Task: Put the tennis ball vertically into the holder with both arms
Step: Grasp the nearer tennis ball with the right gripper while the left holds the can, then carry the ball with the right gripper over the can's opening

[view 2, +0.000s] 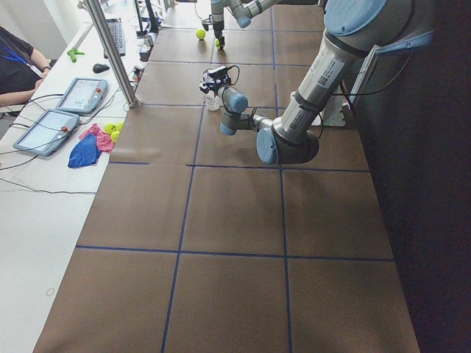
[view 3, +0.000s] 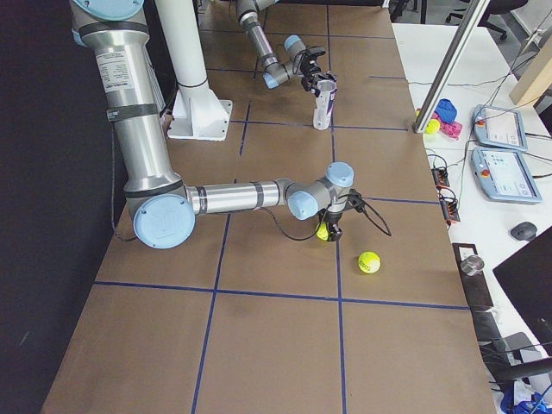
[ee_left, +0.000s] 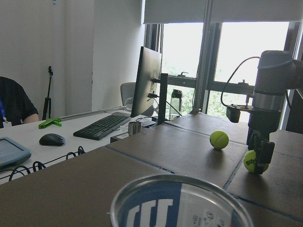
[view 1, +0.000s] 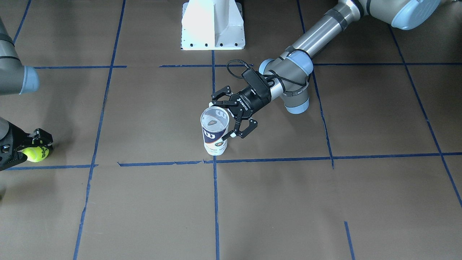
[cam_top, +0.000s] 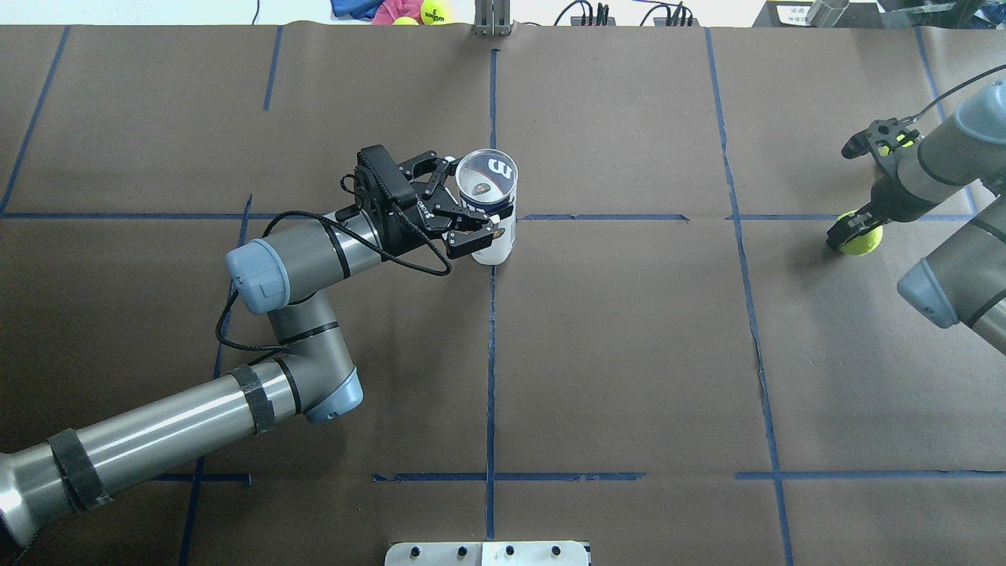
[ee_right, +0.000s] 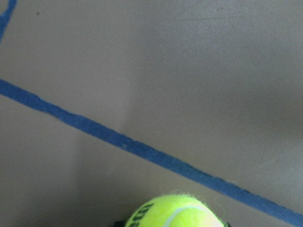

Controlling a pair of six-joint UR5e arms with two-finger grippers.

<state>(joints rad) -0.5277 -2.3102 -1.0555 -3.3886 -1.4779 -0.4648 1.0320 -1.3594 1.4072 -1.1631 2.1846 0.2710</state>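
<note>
Closest to me, at the bottom of the right wrist view, is the tennis ball (ee_right: 177, 213). It is fuzzy and bright yellow-green, with a bit of black on each side of it. From across the worktop (view 1: 274, 202) I see the right fingers (view 1: 41, 137) closing on this ball. The ball is far out at the right end of the worktop, just beside a blue tape line (ee_right: 142, 149). It is very low, and I cannot tell if it touches the worktop or hangs just over it. A second ball (view 3: 369, 261) lies loose near it.

The holder (view 1: 215, 131) stands upright near the middle of the worktop, well apart from the tennis ball. Its open mouth points up, and its foot is by the spot where two tape lines cross. The left arm (cam_top: 299, 259) reaches in low from the left. The left fingers (cam_top: 468, 240) sit one on each side of the holder, right beside its clear wall. I cannot tell if they squeeze it or only sit around it. In the left wrist view the holder's round rim fills the bottom edge. The right arm (ee_left: 267, 90) stands far behind it, with the tennis ball under it.
</note>
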